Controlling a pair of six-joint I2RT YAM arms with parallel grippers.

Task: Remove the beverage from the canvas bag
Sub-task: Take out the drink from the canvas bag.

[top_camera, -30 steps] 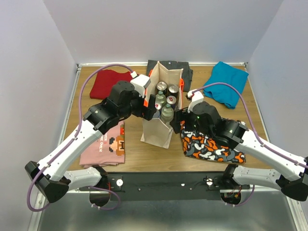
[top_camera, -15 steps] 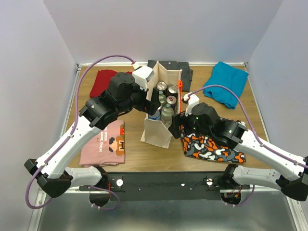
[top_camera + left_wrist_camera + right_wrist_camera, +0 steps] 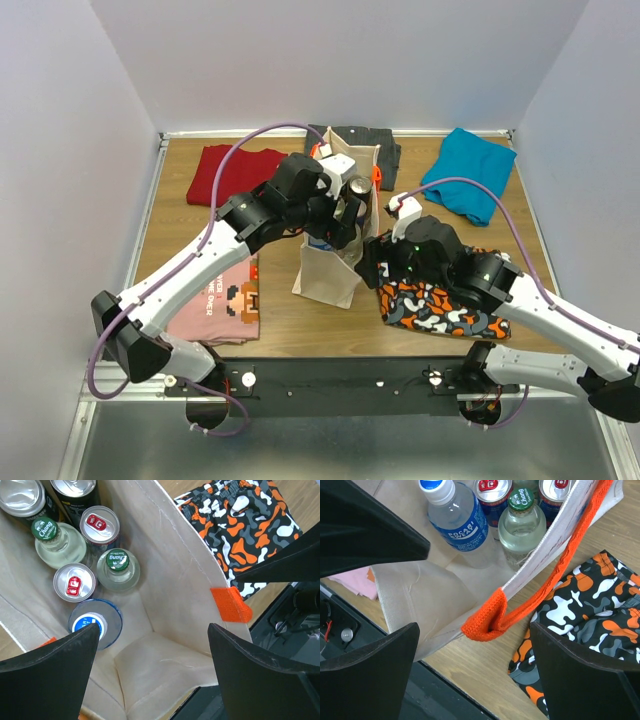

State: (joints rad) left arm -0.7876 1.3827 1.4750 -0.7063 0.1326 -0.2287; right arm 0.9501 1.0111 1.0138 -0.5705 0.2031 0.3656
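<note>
Several drinks (image 3: 74, 582) sit packed: your left pincer (image 3: 155, 647), wide open and empty, could topple neighbours or snag the canvas bag (image 3: 170, 555).

This is a robotics lab test cell rather than a lived-in room: a wooden counter (image 3: 285, 325) is boxed in by bare white panels (image 3: 330, 60) on the left, right and far sides, with an aluminium rail (image 3: 150, 210) along its left edge. At the near edge, a left arm (image 3: 180, 285) and a right arm (image 3: 560, 320) trailing purple cables (image 3: 280, 127) are bolted to a black plate (image 3: 340, 378). Folded clothes, such as the red shirt (image 3: 215, 172) at far left, and the canvas bag (image 3: 325, 275) are laid out like staged props.
</note>
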